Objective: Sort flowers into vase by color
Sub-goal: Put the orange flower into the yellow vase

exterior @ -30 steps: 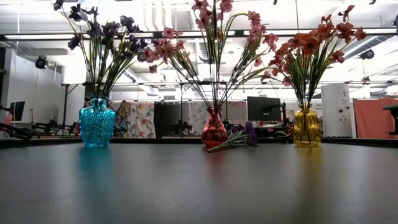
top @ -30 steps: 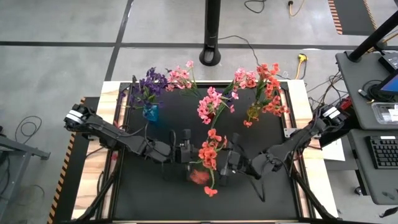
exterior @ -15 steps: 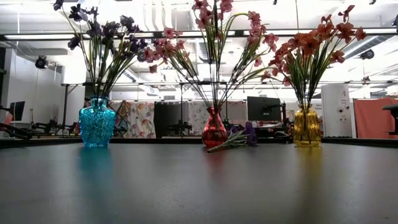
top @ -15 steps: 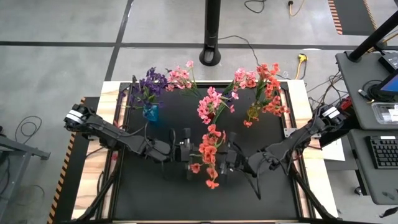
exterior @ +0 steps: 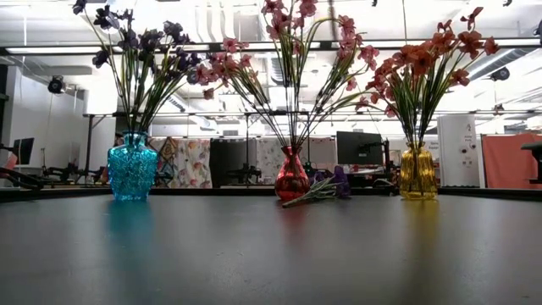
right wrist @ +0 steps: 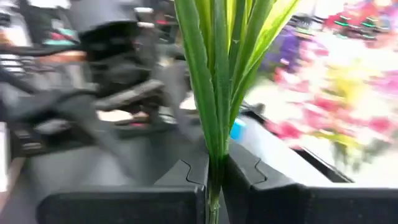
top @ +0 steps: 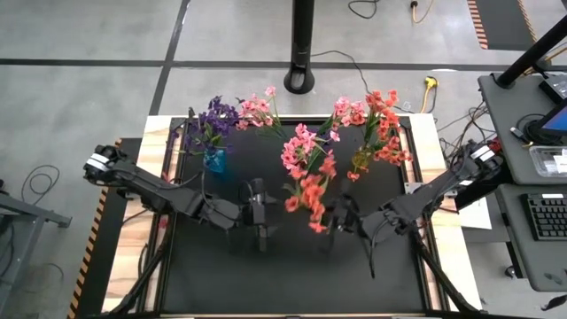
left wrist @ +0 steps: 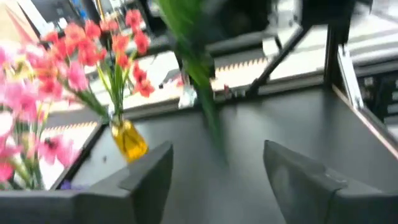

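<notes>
An orange-red flower spray [top: 310,190] with green leaves is in my right gripper [top: 335,219], which is shut on its stem above the table's middle. My left gripper [top: 259,215] is open and empty just left of the spray; its own view shows its two fingers apart [left wrist: 214,180]. At the back stand a blue vase [exterior: 132,167] with purple flowers, a red vase [exterior: 292,175] with pink flowers and a yellow vase [exterior: 417,172] with orange-red flowers. A purple spray [exterior: 322,191] lies on the table beside the red vase. My right gripper pinches the spray's green stem [right wrist: 215,163] between its two fingers, below the leaves. The fingers lie across the stem. The spray is lifted clear of the table, and its blossoms [top: 312,182] stand toward the far side of the gripper.
The three vases stand in a row along the table's far side, their flowers spreading wide above them. The dark tabletop [top: 292,275] lies in front of both grippers. A black post [top: 302,53] stands beyond the far edge.
My right gripper has carried the orange-red spray toward the table's far edge and a little right, toward the yellow vase; the blossoms now stand just in front of the red vase's pink flowers. My left gripper has drawn back slightly toward the left.
</notes>
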Robot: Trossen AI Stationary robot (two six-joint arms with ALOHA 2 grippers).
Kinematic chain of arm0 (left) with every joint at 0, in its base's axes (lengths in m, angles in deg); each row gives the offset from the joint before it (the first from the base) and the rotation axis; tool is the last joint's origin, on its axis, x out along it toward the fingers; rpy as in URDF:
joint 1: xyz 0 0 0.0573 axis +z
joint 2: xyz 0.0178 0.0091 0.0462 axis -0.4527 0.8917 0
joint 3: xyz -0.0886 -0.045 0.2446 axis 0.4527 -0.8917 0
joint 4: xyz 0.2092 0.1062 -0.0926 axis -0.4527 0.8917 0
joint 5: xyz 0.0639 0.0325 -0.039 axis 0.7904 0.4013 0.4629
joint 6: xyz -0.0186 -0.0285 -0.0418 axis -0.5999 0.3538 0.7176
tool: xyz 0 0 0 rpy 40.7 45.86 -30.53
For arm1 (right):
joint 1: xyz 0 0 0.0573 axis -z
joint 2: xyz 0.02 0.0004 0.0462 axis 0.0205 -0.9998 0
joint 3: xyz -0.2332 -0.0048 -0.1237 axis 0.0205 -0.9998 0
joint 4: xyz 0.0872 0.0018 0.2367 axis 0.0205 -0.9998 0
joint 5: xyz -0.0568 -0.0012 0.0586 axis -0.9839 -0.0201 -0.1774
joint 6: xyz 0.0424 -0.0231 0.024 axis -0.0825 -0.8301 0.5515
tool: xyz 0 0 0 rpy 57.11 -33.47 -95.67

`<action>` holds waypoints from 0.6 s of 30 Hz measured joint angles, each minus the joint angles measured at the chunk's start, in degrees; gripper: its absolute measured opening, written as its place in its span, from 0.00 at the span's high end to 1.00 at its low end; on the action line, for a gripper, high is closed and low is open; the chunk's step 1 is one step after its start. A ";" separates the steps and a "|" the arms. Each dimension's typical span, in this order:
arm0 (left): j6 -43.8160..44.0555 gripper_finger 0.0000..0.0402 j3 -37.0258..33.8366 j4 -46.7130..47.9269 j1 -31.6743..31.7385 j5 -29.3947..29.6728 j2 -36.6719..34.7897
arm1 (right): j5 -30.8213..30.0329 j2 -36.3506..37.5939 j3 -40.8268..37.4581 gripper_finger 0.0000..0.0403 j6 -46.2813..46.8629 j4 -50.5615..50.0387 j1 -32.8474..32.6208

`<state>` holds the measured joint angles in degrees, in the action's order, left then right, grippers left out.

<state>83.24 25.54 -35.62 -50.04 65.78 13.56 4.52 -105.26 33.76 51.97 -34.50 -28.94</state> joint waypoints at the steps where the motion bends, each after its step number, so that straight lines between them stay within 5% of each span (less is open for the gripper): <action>1: 0.69 0.40 0.00 2.28 -0.25 0.08 -0.75 | -1.92 1.11 -0.06 0.95 1.10 -2.54 0.00; 6: 4.64 0.33 0.00 10.49 -1.36 0.10 -4.57 | -8.78 7.08 -0.19 0.95 3.01 -8.77 0.01; 18: 11.52 0.34 -0.09 21.16 -1.96 0.55 -9.91 | -22.22 14.46 -0.32 0.96 -5.41 -9.04 1.37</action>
<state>94.76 25.45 -14.46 -52.00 66.33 3.64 -17.69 -90.80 33.44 46.56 -43.54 -27.56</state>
